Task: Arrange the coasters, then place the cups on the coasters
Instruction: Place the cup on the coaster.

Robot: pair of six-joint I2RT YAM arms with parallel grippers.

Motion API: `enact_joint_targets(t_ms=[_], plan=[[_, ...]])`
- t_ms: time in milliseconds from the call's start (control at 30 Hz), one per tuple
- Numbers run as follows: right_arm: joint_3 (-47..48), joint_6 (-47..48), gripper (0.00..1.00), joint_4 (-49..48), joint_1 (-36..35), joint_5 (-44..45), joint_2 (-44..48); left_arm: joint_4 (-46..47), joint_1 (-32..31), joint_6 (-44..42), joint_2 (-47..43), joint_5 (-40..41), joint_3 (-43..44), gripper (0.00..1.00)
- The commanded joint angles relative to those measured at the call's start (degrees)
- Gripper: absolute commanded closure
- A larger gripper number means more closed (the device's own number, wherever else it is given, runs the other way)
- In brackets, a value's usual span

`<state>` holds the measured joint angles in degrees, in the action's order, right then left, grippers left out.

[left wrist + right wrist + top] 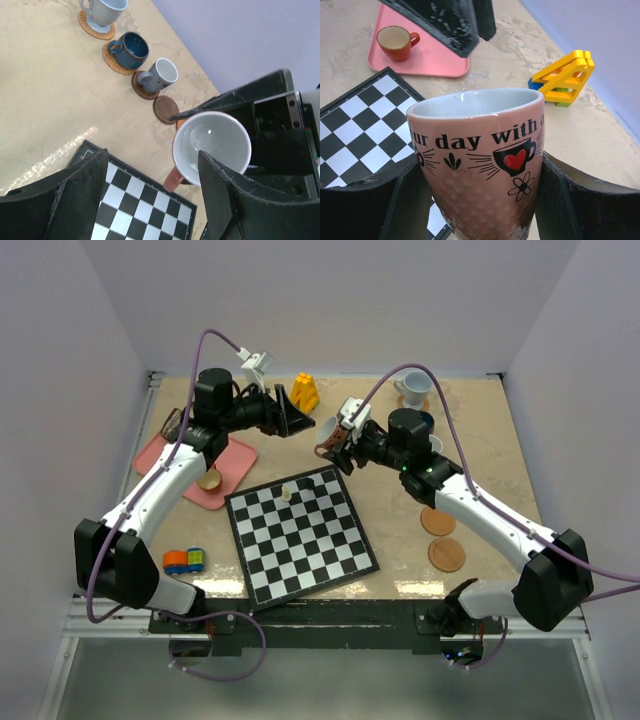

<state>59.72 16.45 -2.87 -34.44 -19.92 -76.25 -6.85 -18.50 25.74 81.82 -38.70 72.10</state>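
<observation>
My right gripper is shut on a coppery pink cup with black lettering, gripping its lower body from both sides. In the top view this cup hangs over the table's far middle, between the two grippers. My left gripper stands open, its right finger just in front of the cup's white rim. At the far right, the pale blue-white cup, dark teal cup and grey cup each sit on a coaster. A dark brown coaster lies bare, as do two tan coasters.
A chessboard with one small piece lies front and centre. At the left, a pink tray holds a reddish-brown cup. A yellow toy stands at the back, and a small toy car sits front left.
</observation>
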Motion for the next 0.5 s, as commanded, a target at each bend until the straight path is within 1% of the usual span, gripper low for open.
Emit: enact_joint_targets(t_ms=[0, 133, 267, 367, 400, 467], plan=[[0.3, 0.7, 1.00, -5.3, 0.0, 2.3, 2.1, 10.1, 0.0, 11.9, 2.0, -1.5, 0.4, 0.24], [0.4, 1.2, 1.00, -5.6, 0.0, 2.9, 2.2, 9.6, 0.0, 12.7, 4.5, -5.2, 0.5, 0.24], [0.3, 1.7, 1.00, -5.7, 0.0, 3.1, 2.2, 8.2, -0.7, 13.5, 7.3, -9.2, 0.9, 0.28], [0.2, 2.1, 1.00, -5.6, 0.0, 3.5, 2.3, 3.3, -1.8, 11.2, 9.0, -9.6, 2.8, 0.30], [0.2, 2.2, 1.00, -5.5, 0.0, 3.6, 2.4, 2.8, -2.1, 10.7, 9.3, -9.7, 3.2, 0.31], [0.2, 2.3, 1.00, -5.4, 0.0, 3.6, 2.3, 3.2, -2.6, 10.9, 10.0, -10.3, 3.5, 0.35]])
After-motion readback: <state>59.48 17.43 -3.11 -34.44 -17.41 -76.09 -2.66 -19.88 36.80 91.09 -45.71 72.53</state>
